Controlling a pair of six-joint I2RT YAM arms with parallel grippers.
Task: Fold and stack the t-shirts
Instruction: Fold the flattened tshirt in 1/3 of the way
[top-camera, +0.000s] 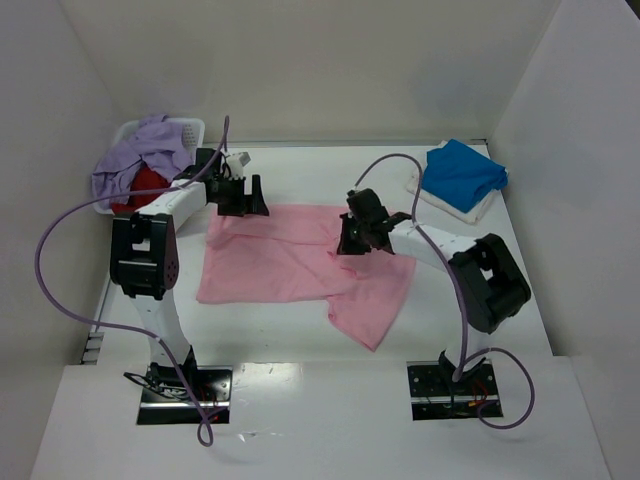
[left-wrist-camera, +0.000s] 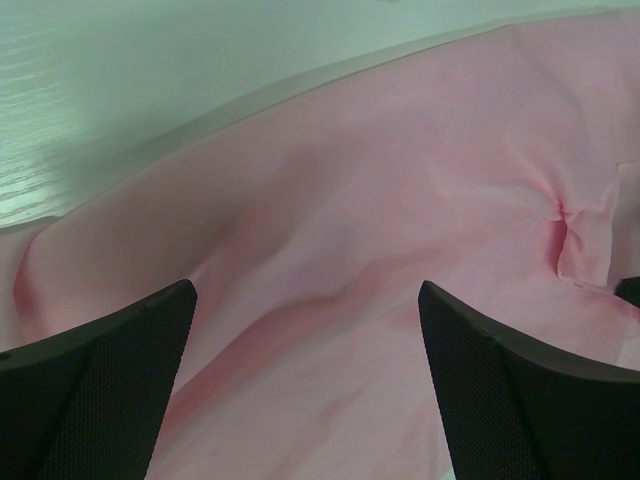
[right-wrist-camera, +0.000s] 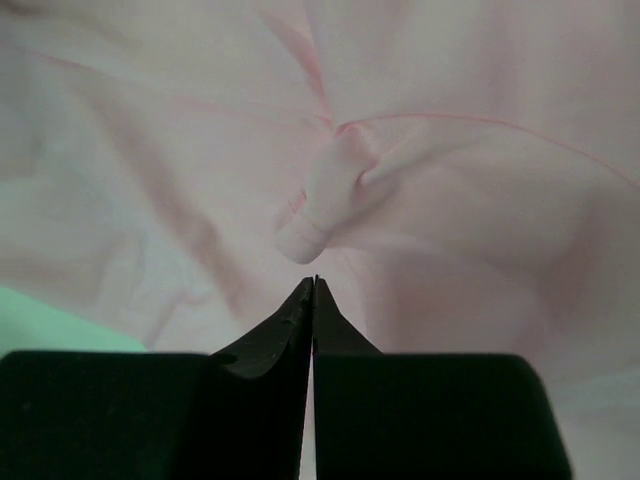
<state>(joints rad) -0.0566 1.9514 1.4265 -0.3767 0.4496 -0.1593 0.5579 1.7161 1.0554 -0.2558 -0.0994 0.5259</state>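
Right wrist: fingers (right-wrist-camera: 270, 340) pressed together, bunched pink t-shirt (right-wrist-camera: 330, 190) just ahead

You've got open white table (top-camera: 270, 335) along the near edge; the white perforated plastic basket (top-camera: 190, 128) blocks the far-left corner, the folded bright blue t-shirt (top-camera: 462, 172) the far-right one.

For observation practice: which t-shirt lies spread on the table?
The light pink t-shirt; the blue t-shirt is folded, the red t-shirt and lavender t-shirt are bunched in the basket.

The pink t-shirt (top-camera: 290, 255), blue t-shirt (top-camera: 462, 172), lavender t-shirt (top-camera: 130, 165) and red t-shirt (top-camera: 147, 186) are plain; the basket (top-camera: 190, 126) is white.
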